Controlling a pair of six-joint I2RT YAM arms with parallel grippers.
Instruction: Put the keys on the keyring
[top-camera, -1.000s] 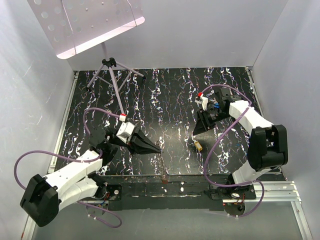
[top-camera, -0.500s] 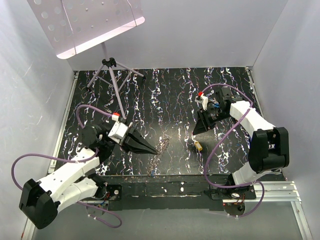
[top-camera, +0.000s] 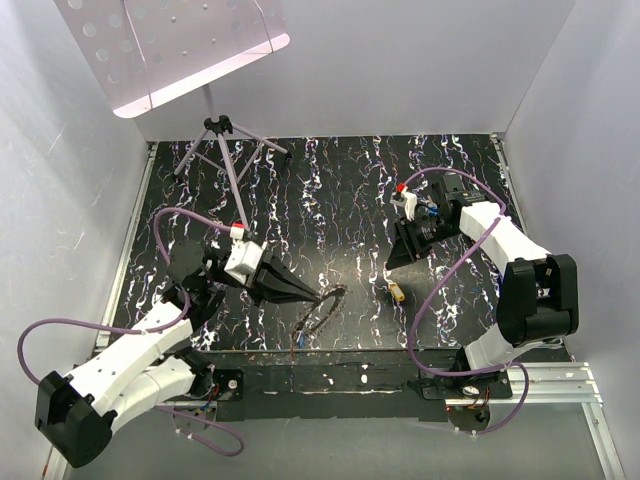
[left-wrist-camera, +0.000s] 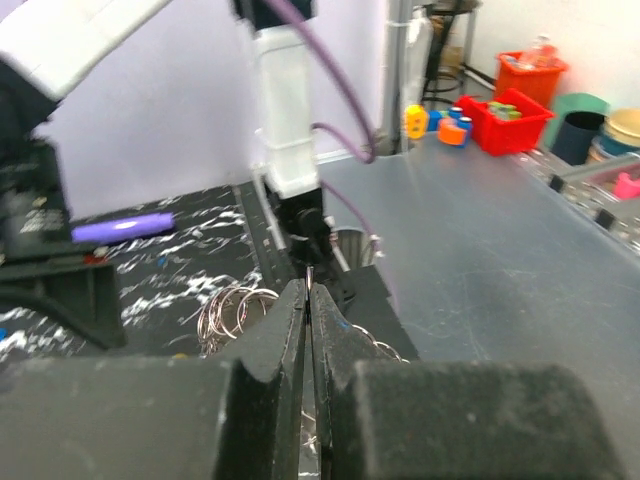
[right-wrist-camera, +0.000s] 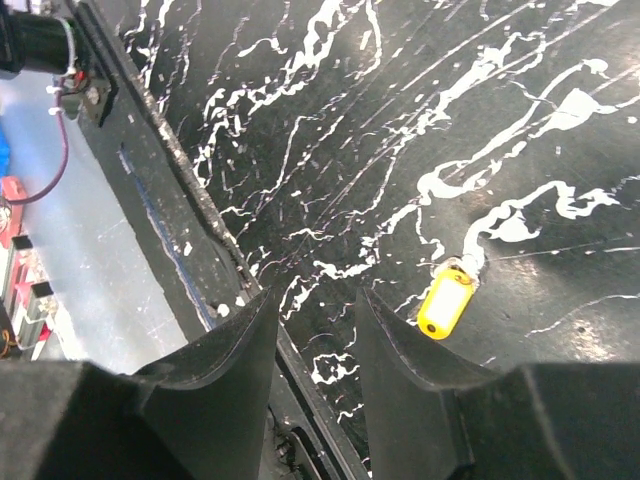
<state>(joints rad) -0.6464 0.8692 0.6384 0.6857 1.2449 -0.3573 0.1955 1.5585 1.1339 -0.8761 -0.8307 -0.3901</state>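
Over the last second your left arm has lifted its claw a little. The keyring (top-camera: 320, 314) now shows as a thin loop trailing from the left claw (top-camera: 316, 297), where before it was hard to pick out. That claw is pressed together, pinching the ring's wire. In the left wrist view a bunch of silvery loops sits just beside the shut tips.

Take the yellow-headed key (right-wrist-camera: 446, 303) as your landmark. It lies flat on the surface (top-camera: 350, 200), and the held keyring hangs to its left, apart from it. The right claw (right-wrist-camera: 315, 298) sits just on the key's far side, half spread and holding nothing.

In the right wrist view the key is outside the jaw gap, beside the finger on the picture's right. Its long axis is slanted, with the small metal end pointing up and away.

Your right arm is clearly the nearer one. You will probably need to shift that claw sideways over the key and turn it square across the yellow head before closing.
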